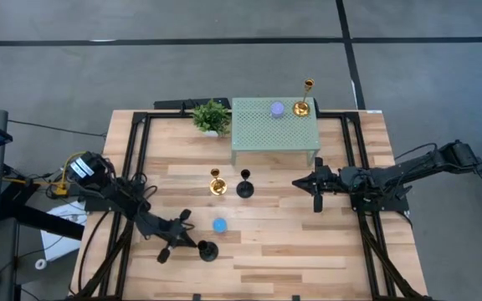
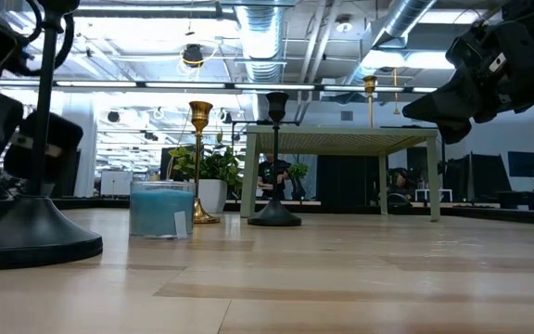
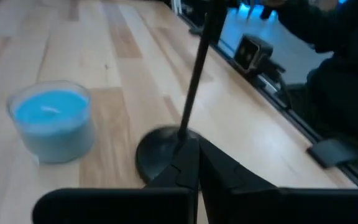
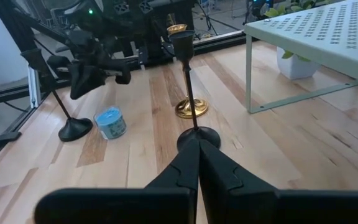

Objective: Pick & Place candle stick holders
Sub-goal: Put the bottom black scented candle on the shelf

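A black stemmed holder (image 1: pixel 207 249) stands on its round base near the table's near edge. My left gripper (image 1: pixel 189 242) is shut with its tips right beside that holder's stem foot (image 3: pixel 180 134). A low blue holder (image 1: pixel 219 225) sits just beyond. A gold holder (image 1: pixel 217 182) and a second black holder (image 1: pixel 245 186) stand mid-table. My right gripper (image 1: pixel 298 182) is shut and empty, hovering to the right of that second black holder (image 4: pixel 190 81) and pointing at it. A purple holder (image 1: pixel 277 109) and a second gold holder (image 1: pixel 302 102) stand on the green shelf. My left gripper's shut fingertips (image 3: pixel 191 152) stand right in front of the near black holder's base (image 3: pixel 160 155). I cannot tell whether they touch it. The holder stands upright on the table.
A pale green perforated shelf (image 1: pixel 258 134) on legs stands at the table's far middle. A small green plant (image 1: pixel 212 117) in a white pot is at its left. Black frame rails (image 1: pixel 132 167) run along the table's left and right sides. Bare wood (image 1: pixel 308 242) lies at the near right.
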Controlling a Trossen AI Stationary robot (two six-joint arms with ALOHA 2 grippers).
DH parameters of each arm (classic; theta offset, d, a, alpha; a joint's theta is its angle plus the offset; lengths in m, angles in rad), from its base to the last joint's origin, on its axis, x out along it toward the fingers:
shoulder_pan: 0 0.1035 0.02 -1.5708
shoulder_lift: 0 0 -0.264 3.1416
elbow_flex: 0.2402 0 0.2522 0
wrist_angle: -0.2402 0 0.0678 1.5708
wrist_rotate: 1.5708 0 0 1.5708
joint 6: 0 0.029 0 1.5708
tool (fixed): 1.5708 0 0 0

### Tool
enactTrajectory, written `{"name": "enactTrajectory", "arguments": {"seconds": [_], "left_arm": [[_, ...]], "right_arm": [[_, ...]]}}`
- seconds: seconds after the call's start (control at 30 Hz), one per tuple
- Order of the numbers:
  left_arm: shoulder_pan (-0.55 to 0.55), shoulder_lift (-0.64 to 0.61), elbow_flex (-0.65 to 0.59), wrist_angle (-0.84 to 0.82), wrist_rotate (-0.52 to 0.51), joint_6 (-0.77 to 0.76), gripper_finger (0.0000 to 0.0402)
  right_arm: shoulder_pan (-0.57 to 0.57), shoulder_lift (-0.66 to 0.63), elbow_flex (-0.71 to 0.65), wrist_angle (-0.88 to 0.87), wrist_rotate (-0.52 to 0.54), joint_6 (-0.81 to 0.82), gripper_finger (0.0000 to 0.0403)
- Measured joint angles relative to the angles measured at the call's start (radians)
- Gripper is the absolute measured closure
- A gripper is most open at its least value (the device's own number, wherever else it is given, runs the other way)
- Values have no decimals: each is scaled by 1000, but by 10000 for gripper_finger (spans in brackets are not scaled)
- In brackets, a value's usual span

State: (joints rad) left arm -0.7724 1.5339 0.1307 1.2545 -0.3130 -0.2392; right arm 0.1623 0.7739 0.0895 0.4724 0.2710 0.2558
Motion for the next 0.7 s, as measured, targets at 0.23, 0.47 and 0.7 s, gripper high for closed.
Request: {"name": "enactTrajectory", "arguments": {"seconds": [0.23,0.47,0.7], "left_arm": [[11,-2,0,0,-16,2,383],[44,-2,7,1,-28,-4,340],[56,-2,72,2,-30,-4,276]], "right_arm": [[0,0,0,0,19,0,402],[0,0,0,0,19,0,402],[0,0,0,0,18,0,402]]}}
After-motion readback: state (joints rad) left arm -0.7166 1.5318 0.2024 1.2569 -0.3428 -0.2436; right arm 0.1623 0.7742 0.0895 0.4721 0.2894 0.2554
